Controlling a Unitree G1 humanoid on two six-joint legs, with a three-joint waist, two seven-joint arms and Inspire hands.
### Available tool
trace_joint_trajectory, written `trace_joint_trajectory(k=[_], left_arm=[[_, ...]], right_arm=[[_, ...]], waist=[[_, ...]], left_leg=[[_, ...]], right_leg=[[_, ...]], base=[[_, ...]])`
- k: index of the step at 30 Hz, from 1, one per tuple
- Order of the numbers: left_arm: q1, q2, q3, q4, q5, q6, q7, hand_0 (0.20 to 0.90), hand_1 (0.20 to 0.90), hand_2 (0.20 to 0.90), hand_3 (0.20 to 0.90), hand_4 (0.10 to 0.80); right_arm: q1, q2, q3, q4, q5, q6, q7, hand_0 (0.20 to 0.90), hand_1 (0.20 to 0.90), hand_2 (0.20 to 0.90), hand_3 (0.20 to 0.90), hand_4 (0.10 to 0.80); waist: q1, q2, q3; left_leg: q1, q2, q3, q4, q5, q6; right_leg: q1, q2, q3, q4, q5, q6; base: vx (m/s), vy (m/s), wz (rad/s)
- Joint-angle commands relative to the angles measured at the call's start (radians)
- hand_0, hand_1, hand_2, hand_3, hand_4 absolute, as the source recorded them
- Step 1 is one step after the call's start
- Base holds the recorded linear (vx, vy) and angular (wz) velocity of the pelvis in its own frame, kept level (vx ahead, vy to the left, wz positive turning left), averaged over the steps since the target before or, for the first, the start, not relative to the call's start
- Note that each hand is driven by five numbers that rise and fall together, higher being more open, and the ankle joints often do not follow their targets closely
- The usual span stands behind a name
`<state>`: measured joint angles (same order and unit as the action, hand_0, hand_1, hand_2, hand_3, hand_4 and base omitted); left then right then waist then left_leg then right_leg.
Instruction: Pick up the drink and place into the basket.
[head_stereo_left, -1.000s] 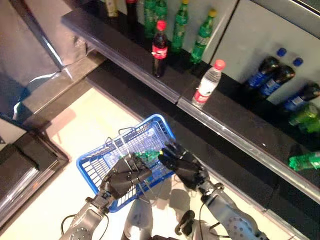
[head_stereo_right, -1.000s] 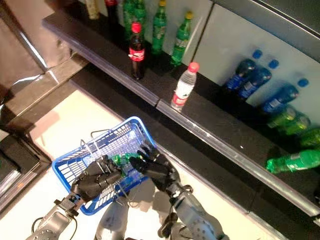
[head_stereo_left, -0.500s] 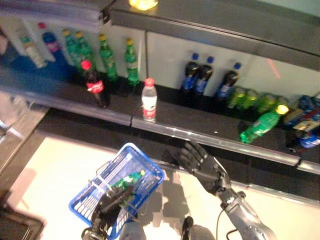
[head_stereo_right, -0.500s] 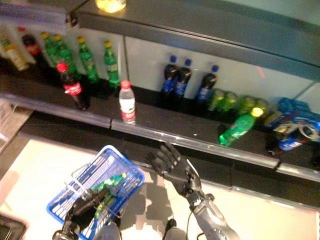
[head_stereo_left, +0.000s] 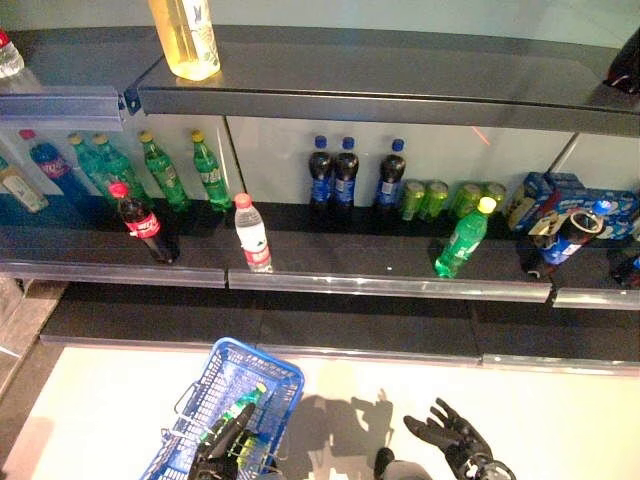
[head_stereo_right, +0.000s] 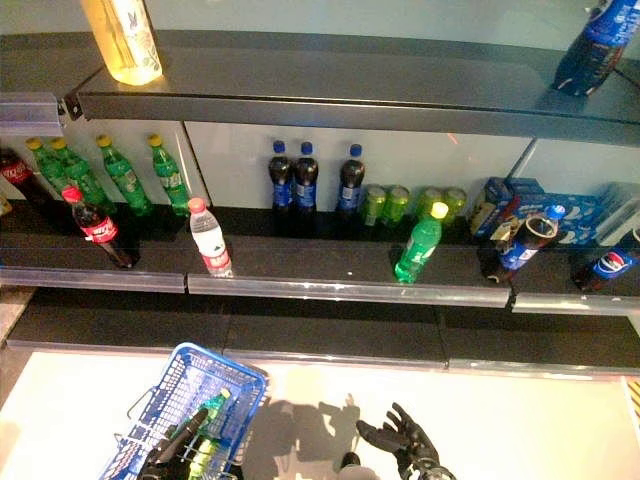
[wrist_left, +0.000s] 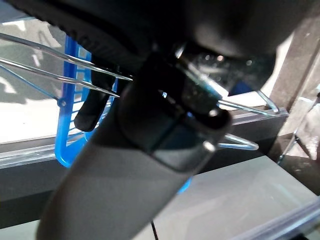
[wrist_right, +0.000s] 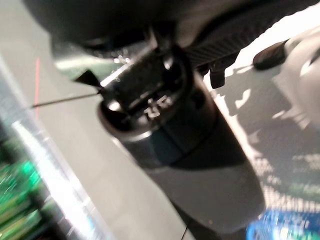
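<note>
The blue basket (head_stereo_left: 262, 368) hangs low at the bottom left, held off the floor by its thin wire handles (wrist_left: 65, 80). My left hand (head_stereo_left: 222, 448) is shut on those handles. A green bottle (head_stereo_left: 232, 416) lies inside the basket. My right hand (head_stereo_left: 452, 442) is at the bottom right over the pale floor, fingers spread and empty. On the shelf ahead stand a green bottle with a yellow cap (head_stereo_left: 462, 238), a clear water bottle (head_stereo_left: 251, 233) and a dark cola bottle (head_stereo_left: 143, 224).
The lower shelf (head_stereo_left: 380, 285) carries green bottles (head_stereo_left: 175, 170) at the left, dark blue-capped bottles (head_stereo_left: 345, 175) in the middle, green cans (head_stereo_left: 428, 198) and blue packs (head_stereo_left: 570, 200) at the right. An upper shelf (head_stereo_left: 380, 95) holds a yellow bottle (head_stereo_left: 186, 38).
The camera has tilted up and back, so the shelves now show face on. My right hand has dropped lower toward the bottom edge, still open. The basket stays in my left hand.
</note>
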<state>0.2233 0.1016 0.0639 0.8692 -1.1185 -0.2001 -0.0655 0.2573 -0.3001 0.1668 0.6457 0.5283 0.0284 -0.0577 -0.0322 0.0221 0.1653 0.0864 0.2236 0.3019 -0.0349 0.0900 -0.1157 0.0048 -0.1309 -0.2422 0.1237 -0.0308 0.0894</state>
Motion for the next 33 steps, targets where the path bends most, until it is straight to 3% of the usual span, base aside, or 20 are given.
trace_joint_trajectory(k=[1,4,5,7,9,12,14,15,17,18,21,23,24,25,27,28,29,30,31,33], left_arm=[[-0.061,0.057,0.08,-0.094,-0.076,-0.147,-0.052,0.3,0.3,0.3,0.2,0.1],[-0.092,0.03,0.094,-0.041,-0.109,-0.165,-0.042,0.3,0.3,0.3,0.2,0.1],[-0.1,0.024,0.102,-0.022,-0.131,-0.173,-0.041,0.3,0.3,0.3,0.2,0.1],[-0.104,0.014,0.115,0.001,-0.156,-0.175,-0.046,0.3,0.3,0.3,0.2,0.1],[-0.106,0.018,0.109,0.014,-0.139,-0.16,-0.049,0.3,0.3,0.3,0.2,0.1],[-0.124,0.038,0.079,0.017,-0.108,-0.143,-0.011,0.3,0.3,0.3,0.2,0.1],[-0.134,0.051,0.069,0.025,-0.091,-0.144,0.004,0.3,0.3,0.3,0.2,0.1],[-0.138,0.061,0.057,0.031,-0.075,-0.145,0.009,0.3,0.3,0.3,0.2,0.1],[-0.15,0.087,0.032,0.063,-0.064,-0.146,0.008,0.3,0.3,0.3,0.2,0.1],[-0.151,0.088,0.032,0.063,-0.064,-0.146,0.008,0.3,0.3,0.3,0.2,0.1],[-0.156,0.09,0.058,0.098,-0.057,-0.137,0.001,0.3,0.3,0.3,0.2,0.1],[-0.165,0.091,0.067,0.146,-0.062,-0.143,-0.012,0.3,0.3,0.3,0.2,0.1],[-0.165,0.091,0.067,0.147,-0.061,-0.143,-0.012,0.3,0.3,0.3,0.2,0.1],[-0.173,0.095,0.074,0.162,-0.047,-0.138,-0.008,0.3,0.3,0.3,0.2,0.1],[-0.173,0.094,0.081,0.156,-0.041,-0.135,0.012,0.3,0.3,0.3,0.2,0.1],[-0.164,0.097,0.099,0.137,-0.044,-0.129,0.047,0.3,0.3,0.3,0.2,0.1],[-0.156,0.099,0.113,0.134,-0.046,-0.129,0.062,0.3,0.3,0.3,0.2,0.1],[-0.15,0.1,0.12,0.129,-0.046,-0.128,0.069,0.3,0.3,0.3,0.2,0.1],[-0.137,0.101,0.125,0.115,-0.078,-0.136,0.075,0.3,0.3,0.3,0.2,0.1],[-0.125,0.101,0.139,0.086,-0.095,-0.126,0.079,0.3,0.3,0.3,0.2,0.1]], right_arm=[[-0.054,0.0,-0.025,0.008,-0.074,-0.044,-0.046,0.9,0.9,0.9,0.9,0.8],[-0.106,0.004,-0.023,0.155,-0.131,-0.053,-0.063,0.9,0.9,0.9,0.9,0.8],[-0.129,-0.001,-0.025,0.231,-0.15,-0.055,-0.058,0.9,0.9,0.9,0.9,0.8],[-0.146,-0.002,-0.032,0.299,-0.167,-0.032,-0.082,0.9,0.9,0.9,0.9,0.8],[-0.141,-0.001,-0.037,0.342,-0.207,-0.016,-0.113,0.9,0.9,0.9,0.9,0.8],[-0.143,0.013,-0.017,0.379,-0.268,-0.039,-0.155,0.9,0.9,0.9,0.9,0.8],[-0.148,0.026,0.0,0.372,-0.234,-0.03,-0.166,0.9,0.9,0.9,0.9,0.8],[-0.15,0.037,0.006,0.373,-0.221,-0.03,-0.162,0.9,0.9,0.9,0.9,0.8],[-0.152,0.061,0.026,0.396,-0.266,-0.059,-0.153,0.9,0.9,0.9,0.9,0.8],[-0.152,0.062,0.026,0.396,-0.266,-0.059,-0.153,0.9,0.9,0.9,0.9,0.8],[-0.171,0.075,0.041,0.433,-0.238,-0.06,-0.149,0.9,0.9,0.9,0.9,0.8],[-0.198,0.083,0.039,0.484,-0.271,-0.049,-0.144,0.9,0.9,0.9,0.9,0.8],[-0.2,0.083,0.039,0.485,-0.272,-0.048,-0.144,0.9,0.9,0.9,0.9,0.8],[-0.215,0.085,0.048,0.51,-0.287,-0.04,-0.143,0.9,0.9,0.9,0.9,0.8],[-0.229,0.088,0.06,0.515,-0.307,-0.021,-0.149,0.9,0.9,0.9,0.9,0.8],[-0.247,0.086,0.079,0.507,-0.341,0.016,-0.145,0.9,0.9,0.9,0.9,0.8],[-0.253,0.086,0.088,0.507,-0.361,0.035,-0.136,0.9,0.9,0.9,0.9,0.8],[-0.255,0.086,0.092,0.506,-0.374,0.048,-0.133,0.9,0.9,0.9,0.9,0.8],[-0.252,0.081,0.109,0.481,-0.412,0.081,-0.121,0.9,0.9,0.9,0.9,0.8],[-0.24,0.068,0.121,0.452,-0.386,0.081,-0.097,0.9,0.9,0.9,0.9,0.8]], waist=[[0.013,-0.027,0.005],[0.018,-0.061,0.001],[0.031,-0.073,-0.003],[0.04,-0.068,-0.008],[0.028,-0.05,-0.023],[0.005,-0.034,-0.028],[0.0,-0.033,-0.021],[-0.002,-0.036,-0.013],[-0.025,-0.043,0.0],[-0.025,-0.046,-0.003],[0.003,-0.043,-0.004],[0.018,-0.03,-0.014],[0.019,-0.03,-0.017],[0.038,-0.026,-0.025],[0.054,-0.024,-0.028],[0.089,-0.026,-0.027],[0.101,-0.029,-0.037],[0.106,-0.029,-0.035],[0.105,-0.042,-0.033],[0.114,-0.058,-0.025]], left_leg=[[-0.054,0.064,0.019,0.093,0.123,-0.058],[-0.071,-0.066,-0.003,0.295,-0.057,-0.001],[-0.099,-0.171,-0.038,0.428,-0.149,0.027],[-0.101,-0.266,-0.071,0.494,-0.201,0.046],[-0.062,-0.301,-0.062,0.441,-0.199,0.046],[0.063,-0.303,-0.041,0.211,-0.276,0.08],[0.093,-0.298,-0.051,0.127,-0.279,0.094],[0.096,-0.297,-0.077,0.093,-0.271,0.102],[0.078,-0.286,-0.117,0.057,-0.246,0.13],[0.074,-0.288,-0.117,0.057,-0.244,0.13],[0.053,-0.268,-0.079,0.058,-0.22,0.133],[0.035,-0.254,-0.082,0.073,-0.209,0.156],[0.03,-0.254,-0.082,0.073,-0.207,0.156],[0.018,-0.241,-0.095,0.09,-0.207,0.158],[0.021,-0.221,-0.09,0.096,-0.209,0.15],[0.038,-0.17,-0.051,0.107,-0.204,0.116],[0.052,-0.144,-0.035,0.105,-0.212,0.095],[0.063,-0.129,-0.024,0.104,-0.21,0.084],[0.057,-0.08,-0.007,0.128,-0.188,0.061],[0.026,-0.03,0.003,0.202,-0.147,0.032]], right_leg=[[0.076,0.027,-0.021,-0.058,-0.007,-0.034],[0.064,-0.007,-0.026,-0.102,0.021,-0.042],[0.062,-0.017,-0.036,-0.131,0.039,-0.042],[0.049,-0.008,-0.041,-0.143,0.061,-0.036],[0.019,0.014,-0.057,-0.14,0.083,-0.03],[-0.049,0.03,-0.065,-0.115,0.122,0.01],[-0.083,0.043,-0.058,-0.096,0.134,0.026],[-0.112,0.048,-0.039,-0.073,0.141,0.036],[-0.151,0.07,0.079,-0.015,0.139,0.044],[-0.154,0.069,0.08,-0.016,0.142,0.044],[-0.139,0.013,0.042,0.036,0.139,0.059],[-0.116,-0.035,0.083,0.097,0.122,0.063],[-0.118,-0.036,0.084,0.095,0.125,0.062],[-0.109,-0.093,0.087,0.114,0.144,0.061],[-0.096,-0.131,0.068,0.108,0.147,0.068],[-0.043,-0.166,-0.049,0.046,0.11,0.079],[-0.016,-0.165,-0.088,0.012,0.086,0.094],[0.003,-0.157,-0.105,-0.009,0.083,0.094],[0.005,-0.115,-0.091,-0.011,0.066,0.063],[0.035,-0.072,-0.094,-0.038,0.048,0.033]], base=[[-0.175,-0.176,-0.05],[-0.219,-0.196,-0.12],[-0.223,-0.157,-0.17],[-0.225,-0.114,-0.85],[-0.184,-0.029,-0.91],[-0.15,0.024,0.22],[-0.172,-0.061,0.34],[-0.241,-0.137,-0.01],[-0.246,-0.164,-0.13],[-0.237,-0.174,0.03],[-0.217,-0.182,-0.08],[-0.221,-0.339,-0.47],[-0.231,-0.526,-0.48],[-0.113,-0.356,-0.23],[-0.075,-0.509,-0.38],[0.067,-0.631,-0.51],[0.118,-0.607,-0.8],[0.101,-0.558,-0.98],[0.04,-0.51,-1.41],[0.076,-0.56,-1.04]])
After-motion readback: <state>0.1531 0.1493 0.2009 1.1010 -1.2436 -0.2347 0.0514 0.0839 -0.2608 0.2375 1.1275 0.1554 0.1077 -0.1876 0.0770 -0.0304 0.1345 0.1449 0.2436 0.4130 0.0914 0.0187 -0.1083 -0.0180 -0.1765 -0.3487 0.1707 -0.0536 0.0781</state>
